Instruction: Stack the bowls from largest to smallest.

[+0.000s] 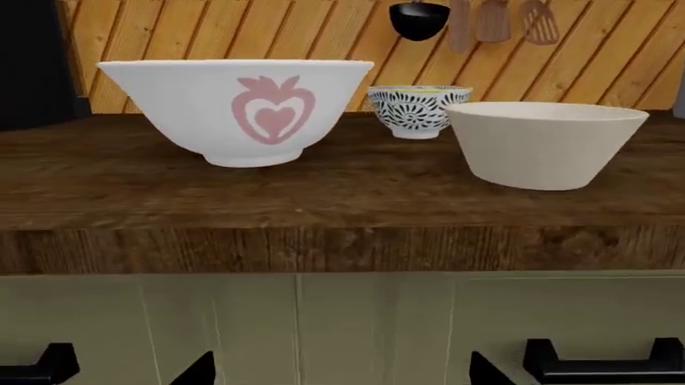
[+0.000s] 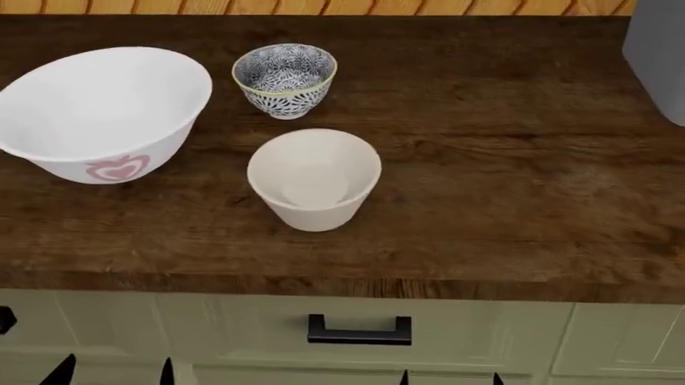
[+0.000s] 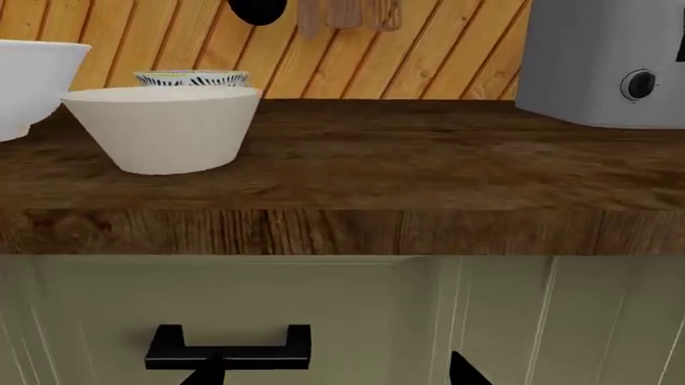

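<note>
No readable text; only a pink strawberry mark [image 1: 273,110] on the white bowl [image 1: 192,96].
</note>
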`<state>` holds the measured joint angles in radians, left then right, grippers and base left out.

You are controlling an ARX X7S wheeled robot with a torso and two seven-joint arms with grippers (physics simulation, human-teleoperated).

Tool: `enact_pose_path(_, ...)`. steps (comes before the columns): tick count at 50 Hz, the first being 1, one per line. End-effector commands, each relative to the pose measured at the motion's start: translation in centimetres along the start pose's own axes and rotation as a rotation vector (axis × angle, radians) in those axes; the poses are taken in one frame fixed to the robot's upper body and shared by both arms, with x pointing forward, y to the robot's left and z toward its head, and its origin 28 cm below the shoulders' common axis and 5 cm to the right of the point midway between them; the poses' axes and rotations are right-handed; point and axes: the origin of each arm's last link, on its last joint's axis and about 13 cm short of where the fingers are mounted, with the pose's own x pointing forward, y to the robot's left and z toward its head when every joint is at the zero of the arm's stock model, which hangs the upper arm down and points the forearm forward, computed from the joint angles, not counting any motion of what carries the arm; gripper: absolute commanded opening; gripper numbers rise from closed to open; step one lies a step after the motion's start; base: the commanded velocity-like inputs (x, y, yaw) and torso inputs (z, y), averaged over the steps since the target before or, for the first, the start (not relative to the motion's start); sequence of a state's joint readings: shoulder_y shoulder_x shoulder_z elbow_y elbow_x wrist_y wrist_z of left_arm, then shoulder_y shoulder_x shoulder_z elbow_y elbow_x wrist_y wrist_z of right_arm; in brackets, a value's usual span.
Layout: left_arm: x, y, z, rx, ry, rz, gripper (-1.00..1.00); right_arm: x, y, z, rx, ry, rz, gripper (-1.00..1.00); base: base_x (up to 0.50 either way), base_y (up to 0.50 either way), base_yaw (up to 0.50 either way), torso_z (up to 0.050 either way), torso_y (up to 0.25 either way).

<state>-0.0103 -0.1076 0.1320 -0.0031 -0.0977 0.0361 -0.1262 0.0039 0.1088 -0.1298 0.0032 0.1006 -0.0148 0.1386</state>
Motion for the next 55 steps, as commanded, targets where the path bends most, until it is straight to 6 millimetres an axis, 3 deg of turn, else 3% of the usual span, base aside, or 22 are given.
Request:
enact_pose_path(1,-0.1,0.3,-0.1,0.006,0.011,0.008,1.0,0.0,0.1,0.0,0.005,-0.005,0.003,1.0,0.15,0.5,0.0,0.0,0.0)
enact_pose_path(13,-0.1,0.2,-0.2,0.023,0.008,0.015,1.0,0.1,-0.1,0.2,0.003,-0.01,0.001,1.0,0.14,0.5,0.0,0.0,0.0)
enact_pose_path(20,-0.1,0.1,-0.2,0.023,0.011,0.016,1.0,0.0,0.0,0.2,0.0,-0.01,0.003,1.0,0.0,0.01,0.0,0.0,0.0)
enact_pose_path(22,0.1,0.5,0.2,-0.053,0.085,0.031,1.0,0.0,-0.3,1.1,0.059,-0.006,-0.001,1.0,0.0,0.0,0.0,0.0,0.0)
enact_pose_path(23,0.3,1.0,1.0,-0.086,0.156,0.019,1.0,0.2,-0.7,1.8,0.019,-0.013,-0.024,1.0,0.0,0.0,0.0,0.0,0.0)
enact_pose_path(25,0.6,1.8,2.4,-0.019,0.133,0.051,1.0,0.1,-1.2,4.0,0.044,-0.011,-0.027,1.0,0.0,0.0,0.0,0.0,0.0)
enact_pose_path(26,0.8,2.1,3.8,-0.042,0.121,0.045,1.0,0.0,-1.5,5.3,0.032,-0.013,-0.03,1.0,0.0,0.0,0.0,0.0,0.0)
enact_pose_path(27,1.0,2.9,6.7,0.035,0.057,0.068,1.0,-0.5,-2.0,7.8,0.011,-0.024,-0.041,1.0,0.0,0.0,0.0,0.0,0.0)
enact_pose_path(30,0.2,3.4,11.1,0.079,0.004,0.065,1.0,-1.6,-2.3,11.5,-0.008,-0.066,-0.047,1.0,0.0,0.0,0.0,0.0,0.0)
enact_pose_path(33,-0.7,3.4,14.7,0.103,-0.016,0.024,1.0,-2.5,-2.5,13.7,0.0,-0.095,-0.036,1.0,0.0,0.0,0.0,0.0,0.0)
enact_pose_path(38,-1.2,4.2,19.5,0.137,-0.082,0.056,1.0,-3.4,-3.7,15.6,-0.009,-0.078,-0.065,1.0,0.0,0.0,0.0,0.0,0.0)
enact_pose_path(40,-1.4,4.4,19.7,0.126,-0.084,0.05,1.0,-3.9,-4.0,16.6,-0.011,-0.091,-0.076,1.0,0.0,0.0,0.0,0.0,0.0)
enact_pose_path(44,-0.6,5.2,17.8,0.171,-0.019,0.053,1.0,-4.4,-4.3,17.8,-0.059,-0.092,-0.086,1.0,0.0,0.0,0.0,0.0,0.0)
enact_pose_path(48,-0.3,6.6,18.7,0.164,-0.029,0.097,1.0,-4.6,-5.0,17.6,-0.008,-0.112,-0.087,1.0,0.19,0.02,0.0,0.0,0.0)
enact_pose_path(55,-0.3,6.7,18.9,0.191,-0.028,0.102,1.0,-5.5,-6.1,18.7,-0.027,-0.136,-0.139,1.0,0.5,0.13,0.0,0.0,0.0)
